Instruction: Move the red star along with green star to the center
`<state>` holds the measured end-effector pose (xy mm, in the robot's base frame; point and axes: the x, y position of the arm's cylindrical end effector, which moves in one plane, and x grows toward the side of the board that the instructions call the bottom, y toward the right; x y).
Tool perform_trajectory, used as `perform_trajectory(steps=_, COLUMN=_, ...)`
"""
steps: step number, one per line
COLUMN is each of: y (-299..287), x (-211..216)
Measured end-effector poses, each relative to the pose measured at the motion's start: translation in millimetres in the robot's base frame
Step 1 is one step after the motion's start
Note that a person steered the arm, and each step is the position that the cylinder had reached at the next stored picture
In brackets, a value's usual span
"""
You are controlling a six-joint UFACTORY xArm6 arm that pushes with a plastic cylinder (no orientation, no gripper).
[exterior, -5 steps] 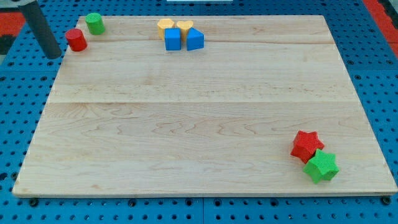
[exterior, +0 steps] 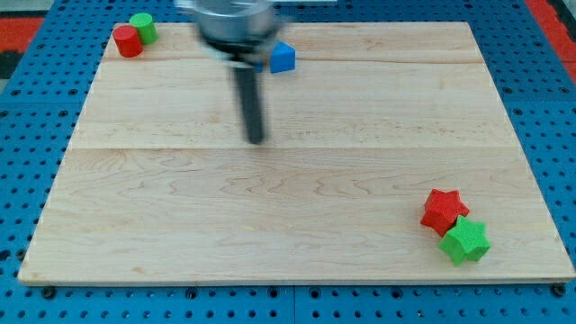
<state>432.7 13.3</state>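
Green star [exterior: 465, 241] and red star [exterior: 443, 211] sit touching at the board's [exterior: 297, 225] bottom right, my tip [exterior: 256, 139] is well apart up left of center with no claw, and two blue blocks [exterior: 283, 58], red cylinder [exterior: 127, 41] and green cylinder [exterior: 142, 28] line the top.

Two stars, red star [exterior: 443, 211] and green star [exterior: 465, 240]; two cylinders, red cylinder [exterior: 127, 41] and green cylinder [exterior: 142, 27]; two blue blocks [exterior: 283, 58].

My tip [exterior: 256, 139] rests on the board [exterior: 270, 225]. Two stars [exterior: 444, 211] [exterior: 465, 241] touch each other far to its lower right. Two cylinders [exterior: 127, 41] [exterior: 142, 28] touch far upper left. Two blue blocks lie just above it.
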Motion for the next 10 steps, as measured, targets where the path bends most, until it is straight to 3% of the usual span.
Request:
perform_trajectory(steps=1, y=131, x=17)
perform_trajectory(steps=2, y=238, x=95)
perform_trajectory(steps=3, y=243, x=177)
perform_trajectory(steps=4, y=199, x=184)
perform_trajectory(steps=6, y=109, x=112)
perform_trajectory(steps=7, y=109, x=73)
perform_trajectory(steps=8, y=145, x=53)
perform_trajectory(steps=10, y=183, x=74)
